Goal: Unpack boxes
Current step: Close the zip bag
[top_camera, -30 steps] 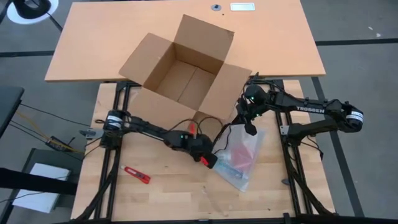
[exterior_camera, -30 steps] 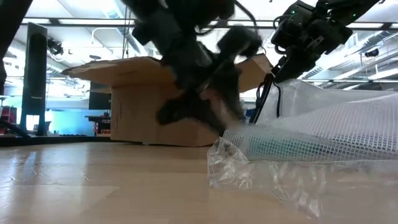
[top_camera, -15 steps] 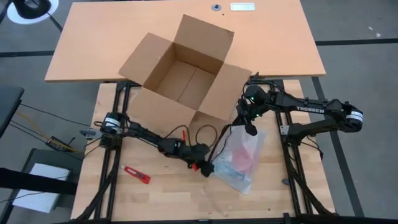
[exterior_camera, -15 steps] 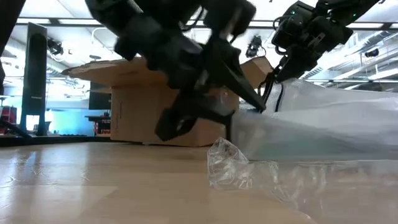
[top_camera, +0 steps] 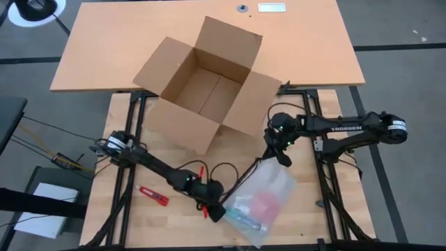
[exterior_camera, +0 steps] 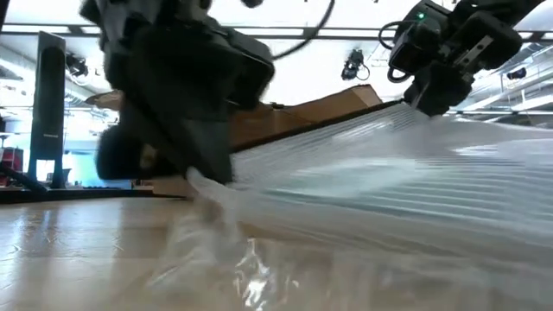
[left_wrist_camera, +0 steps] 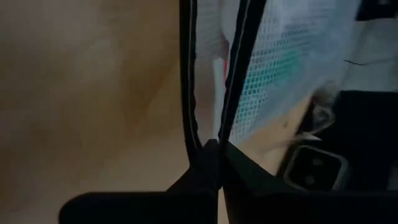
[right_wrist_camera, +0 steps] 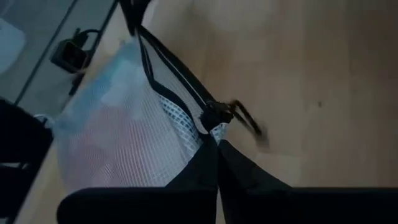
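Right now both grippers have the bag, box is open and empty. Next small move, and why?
Probably lift the clear bag off the table together. The left gripper is shut on its near corner, the right gripper on the far edge, and the bag is stretched between them, clear of the cardboard box.

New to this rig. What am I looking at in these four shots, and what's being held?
Two dark robot arms work at a wooden table. One camera looks straight down, one sits at table height, and one rides on each wrist.

An open carton stands at the far side, a small red tool lies near the left edge, and a clear bag is stretched between the arms. The left hand is shut on the bag's near end; the right hand is shut on its far end, lifting it. The wrist views show each hand's fingers pinching the bag's mesh edge.
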`<act>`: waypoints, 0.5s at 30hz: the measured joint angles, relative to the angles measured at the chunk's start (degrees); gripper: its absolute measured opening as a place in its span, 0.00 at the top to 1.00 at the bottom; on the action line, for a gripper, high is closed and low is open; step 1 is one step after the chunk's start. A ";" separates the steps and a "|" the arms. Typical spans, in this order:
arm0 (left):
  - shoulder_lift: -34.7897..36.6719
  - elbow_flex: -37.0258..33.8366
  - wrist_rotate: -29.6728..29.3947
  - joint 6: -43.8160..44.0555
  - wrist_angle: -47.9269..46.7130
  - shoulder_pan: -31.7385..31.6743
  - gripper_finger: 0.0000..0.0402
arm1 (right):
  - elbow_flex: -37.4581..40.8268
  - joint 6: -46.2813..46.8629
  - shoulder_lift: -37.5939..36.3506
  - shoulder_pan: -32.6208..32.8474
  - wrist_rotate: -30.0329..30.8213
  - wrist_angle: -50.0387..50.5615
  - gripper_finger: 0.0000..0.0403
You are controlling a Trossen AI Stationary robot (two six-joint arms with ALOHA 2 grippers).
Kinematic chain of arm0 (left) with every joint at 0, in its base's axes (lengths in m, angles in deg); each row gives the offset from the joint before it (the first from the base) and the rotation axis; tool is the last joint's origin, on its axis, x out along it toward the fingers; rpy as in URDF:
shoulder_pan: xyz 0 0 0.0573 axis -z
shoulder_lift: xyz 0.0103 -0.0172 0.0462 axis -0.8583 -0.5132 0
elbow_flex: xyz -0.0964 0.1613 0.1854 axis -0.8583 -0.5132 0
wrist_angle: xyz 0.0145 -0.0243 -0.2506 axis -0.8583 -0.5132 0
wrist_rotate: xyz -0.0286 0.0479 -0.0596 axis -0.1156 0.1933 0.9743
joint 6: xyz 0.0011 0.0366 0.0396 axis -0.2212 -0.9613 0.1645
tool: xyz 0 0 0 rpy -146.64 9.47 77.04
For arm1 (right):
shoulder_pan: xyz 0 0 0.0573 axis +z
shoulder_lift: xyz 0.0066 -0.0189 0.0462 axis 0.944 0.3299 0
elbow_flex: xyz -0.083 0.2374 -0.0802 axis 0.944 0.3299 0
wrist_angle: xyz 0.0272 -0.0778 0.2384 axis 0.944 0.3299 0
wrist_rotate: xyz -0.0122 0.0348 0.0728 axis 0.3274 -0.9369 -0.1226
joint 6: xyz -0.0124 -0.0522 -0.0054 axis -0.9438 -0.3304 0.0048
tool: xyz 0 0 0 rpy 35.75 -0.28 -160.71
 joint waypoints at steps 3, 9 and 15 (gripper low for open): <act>3.65 -0.04 -2.85 -0.13 -7.88 0.06 0.98 | 0.75 2.73 0.00 1.43 2.10 -3.05 1.00; 12.37 1.20 -8.66 -1.41 -24.43 0.17 0.98 | -0.64 3.60 -0.08 2.57 3.86 -12.69 1.00; 17.84 10.25 -15.20 -3.68 -50.42 0.14 0.98 | -4.43 3.60 -0.09 2.58 5.93 -20.94 1.00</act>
